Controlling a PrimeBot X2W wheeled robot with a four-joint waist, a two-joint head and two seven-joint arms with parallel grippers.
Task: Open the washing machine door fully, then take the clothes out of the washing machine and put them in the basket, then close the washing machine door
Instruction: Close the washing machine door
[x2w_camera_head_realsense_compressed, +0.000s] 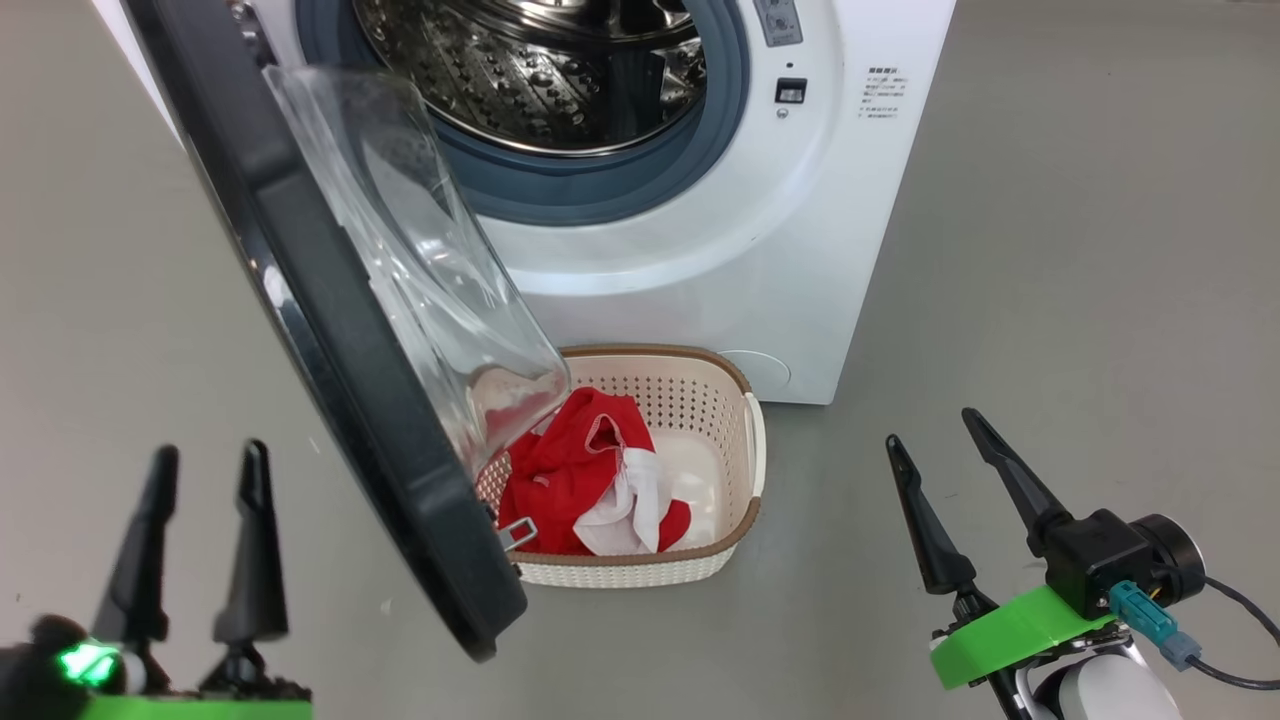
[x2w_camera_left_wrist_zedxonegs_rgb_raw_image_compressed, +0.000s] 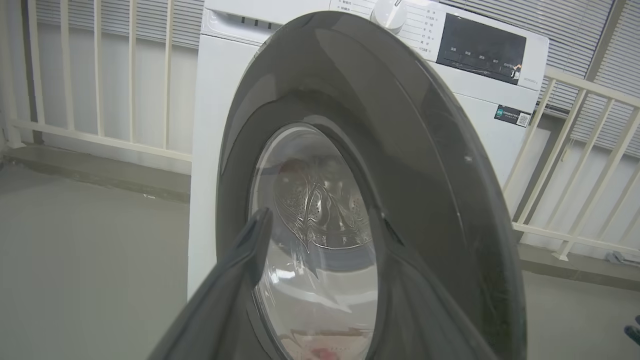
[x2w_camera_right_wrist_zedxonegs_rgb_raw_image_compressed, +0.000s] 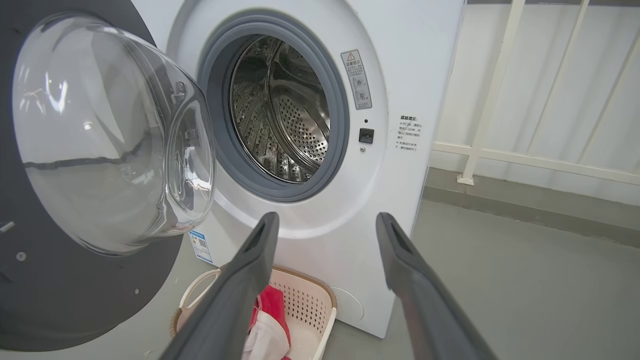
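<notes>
Grey floor (x2w_camera_head_realsense_compressed: 1050, 250) surrounds the washing machine (x2w_camera_head_realsense_compressed: 700, 260), whose drum (x2w_camera_head_realsense_compressed: 520, 70) is cut off by the top edge of the head view. The washing machine door (x2w_camera_head_realsense_compressed: 330, 330) hangs open and hides the left end of the basket (x2w_camera_head_realsense_compressed: 745, 440). The clothes (x2w_camera_head_realsense_compressed: 575, 470) lie inside the basket, partly covered. The left fingers (x2w_camera_head_realsense_compressed: 252, 540) and right fingers (x2w_camera_head_realsense_compressed: 922, 515) are spread wide, holding nothing.

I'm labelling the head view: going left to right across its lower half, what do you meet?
left gripper → washing machine door → basket → right gripper
</notes>
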